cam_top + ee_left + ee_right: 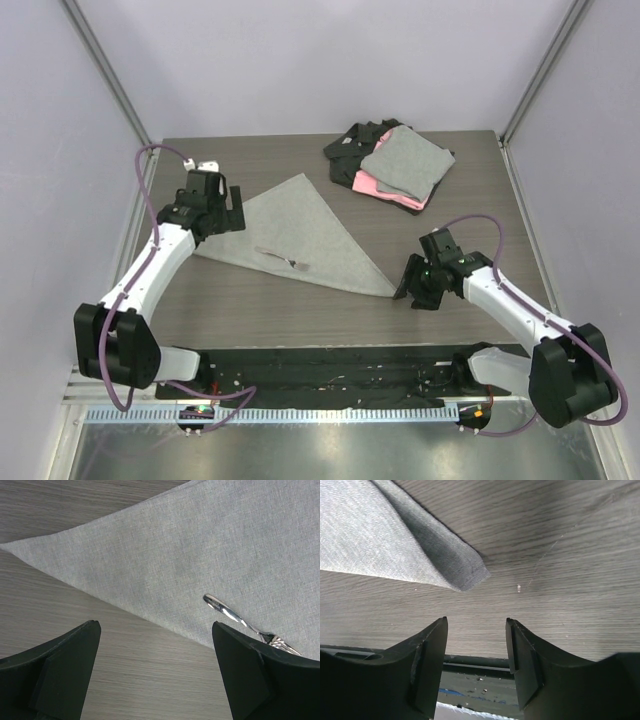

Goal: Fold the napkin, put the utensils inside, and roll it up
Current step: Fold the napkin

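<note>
1. The left gripper [214,206] [156,672] has its fingers spread wide apart, holding nothing, above the table [300,315].
2. Just ahead of it lies the long edge of the napkin [300,232] [200,555], folded into a triangle and lying flat.
3. The fork [281,258] [235,618] lies on the napkin ahead of this gripper's right finger, with the tines showing just past the finger's edge in the left wrist view. From above the fork is small but visible.
4. The right gripper [414,286] [476,662] has its fingers partly apart over bare table, gripping nothing.
5. The napkin's pointed corner [467,575] lies just ahead, toward its left finger, not touching.
6. A stack of grey, pink and black cloths [395,165] sits well beyond the right gripper. Its lower layers are mostly covered.
</note>
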Robot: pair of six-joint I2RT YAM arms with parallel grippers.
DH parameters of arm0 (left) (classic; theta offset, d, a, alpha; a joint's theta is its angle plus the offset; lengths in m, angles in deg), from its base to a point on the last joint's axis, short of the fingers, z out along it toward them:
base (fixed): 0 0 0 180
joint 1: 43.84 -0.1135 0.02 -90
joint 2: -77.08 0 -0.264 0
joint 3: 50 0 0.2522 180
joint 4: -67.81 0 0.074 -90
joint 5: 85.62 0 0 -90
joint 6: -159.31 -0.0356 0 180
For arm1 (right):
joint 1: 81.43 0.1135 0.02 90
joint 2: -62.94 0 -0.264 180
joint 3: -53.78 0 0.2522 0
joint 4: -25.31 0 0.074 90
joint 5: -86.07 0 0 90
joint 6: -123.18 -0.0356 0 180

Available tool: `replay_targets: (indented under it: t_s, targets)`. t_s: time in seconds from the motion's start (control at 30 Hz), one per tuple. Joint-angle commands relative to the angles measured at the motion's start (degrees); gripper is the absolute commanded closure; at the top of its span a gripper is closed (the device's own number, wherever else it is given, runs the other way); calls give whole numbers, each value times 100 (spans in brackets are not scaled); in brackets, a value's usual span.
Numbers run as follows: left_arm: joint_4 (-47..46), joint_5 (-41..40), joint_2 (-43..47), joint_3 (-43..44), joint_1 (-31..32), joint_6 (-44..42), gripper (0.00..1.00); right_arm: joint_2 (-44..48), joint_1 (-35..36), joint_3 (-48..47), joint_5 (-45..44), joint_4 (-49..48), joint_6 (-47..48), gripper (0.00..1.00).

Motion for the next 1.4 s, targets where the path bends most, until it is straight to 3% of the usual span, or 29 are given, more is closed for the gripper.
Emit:
replay_targets:
  t_s: [0.0, 0.37, 0.8, 1.17, 1.37]
  targets:
    - [-36, 75, 204, -31, -63, -196, 0, 92, -1, 137, -107, -263, -383, 42]
    - [-62, -13, 266, -93, -89, -222, 0, -242, -1, 208, -283, -923, -638, 41]
    - [-62, -48, 257, -102, -125, -240, 0, -602, -1, 190, -608, -1046, -630, 42]
    - [-62, -101, 310, -102, -168, -231, 0, -892, -2, 173, -643, -1107, -323, 50]
    - [-71, -153, 345, -119, -204, -231, 0, -1042, 7, 138, -591, -1160, -225, 59]
